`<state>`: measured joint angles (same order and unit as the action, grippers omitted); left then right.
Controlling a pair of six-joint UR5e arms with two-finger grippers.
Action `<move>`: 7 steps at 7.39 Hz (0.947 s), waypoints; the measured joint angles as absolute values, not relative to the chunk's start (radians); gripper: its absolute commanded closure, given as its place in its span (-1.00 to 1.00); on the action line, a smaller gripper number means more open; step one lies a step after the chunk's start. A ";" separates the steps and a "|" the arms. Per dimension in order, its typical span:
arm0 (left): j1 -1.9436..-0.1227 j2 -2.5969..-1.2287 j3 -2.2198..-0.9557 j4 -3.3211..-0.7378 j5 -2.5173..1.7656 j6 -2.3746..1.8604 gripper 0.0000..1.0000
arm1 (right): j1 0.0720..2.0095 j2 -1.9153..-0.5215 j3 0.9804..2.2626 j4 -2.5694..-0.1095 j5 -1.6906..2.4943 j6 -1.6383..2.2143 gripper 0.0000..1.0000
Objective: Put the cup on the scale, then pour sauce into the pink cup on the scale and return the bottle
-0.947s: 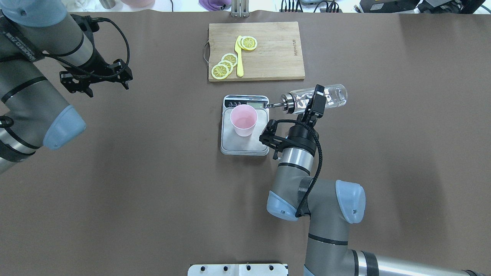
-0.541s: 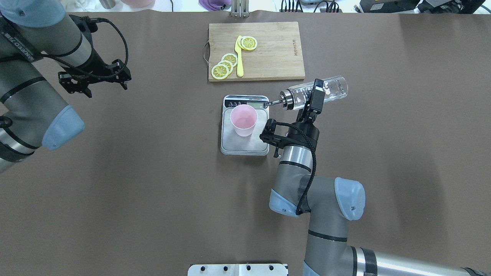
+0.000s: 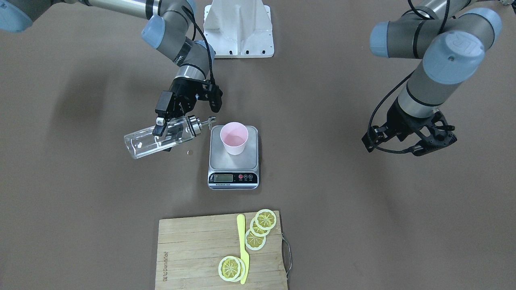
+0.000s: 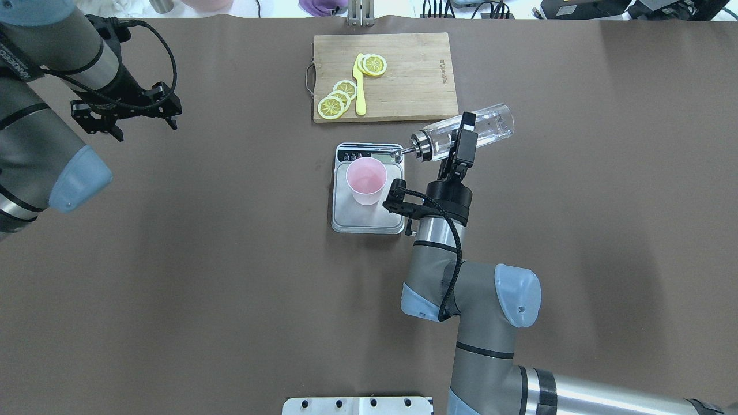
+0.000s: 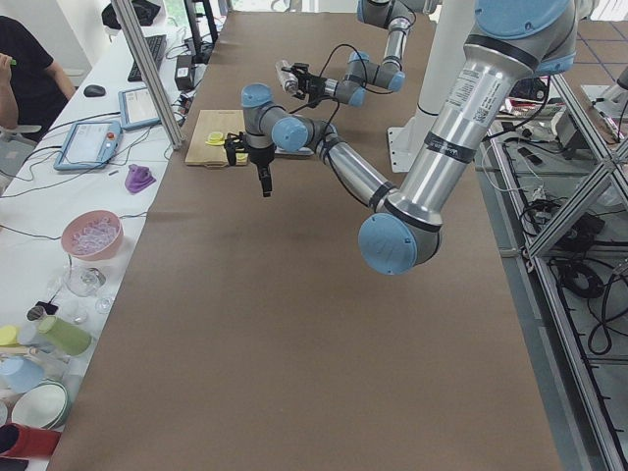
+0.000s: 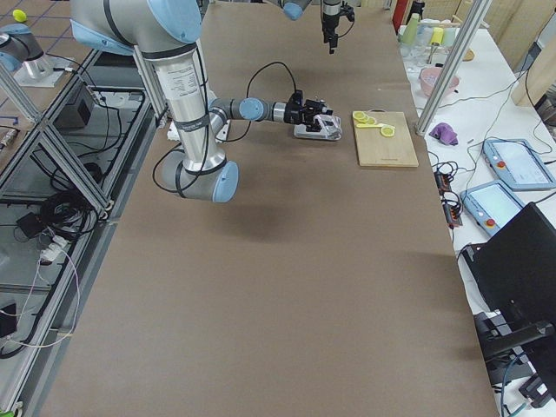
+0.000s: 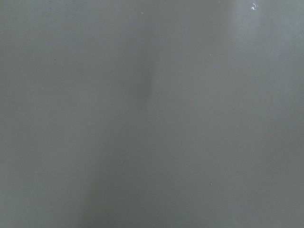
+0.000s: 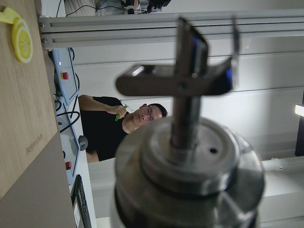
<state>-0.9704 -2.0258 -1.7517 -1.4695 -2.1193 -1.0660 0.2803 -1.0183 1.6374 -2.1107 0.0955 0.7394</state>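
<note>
The pale pink cup [image 4: 365, 180] stands upright on the steel platform of the scale [image 4: 369, 218], also in the front view [image 3: 234, 137]. My right gripper [image 4: 461, 142] is shut on the clear glass bottle [image 4: 489, 129], held nearly level in the air right of the scale. Its metal spout [image 4: 405, 152] points toward the cup and sits over the scale's far right corner, beside the cup and not above it. The right wrist view shows the cap and spout [image 8: 186, 156] close up. My left gripper [image 4: 123, 109] hangs empty over bare table at far left; its fingers are open.
A wooden cutting board [image 4: 412, 75] with lemon slices [image 4: 337, 98] and a yellow knife [image 4: 360, 86] lies just behind the scale and bottle. A white base plate [image 4: 357, 405] is at the near edge. A small spot [image 3: 189, 152] marks the table by the scale.
My right gripper has carried the bottle a little left and toward the board, bringing the spout up to the scale's corner. My left arm has drawn back farther left.
</note>
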 measured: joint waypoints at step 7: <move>-0.983 -2.017 -1.743 -1.473 -2.129 -1.048 -0.97 | 0.285 -1.021 1.614 -2.111 0.006 0.739 1.00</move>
<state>-0.9828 -2.0173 -1.7433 -1.4730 -2.1291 -1.0477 0.2852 -1.0206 1.6138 -2.1108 0.0059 0.7394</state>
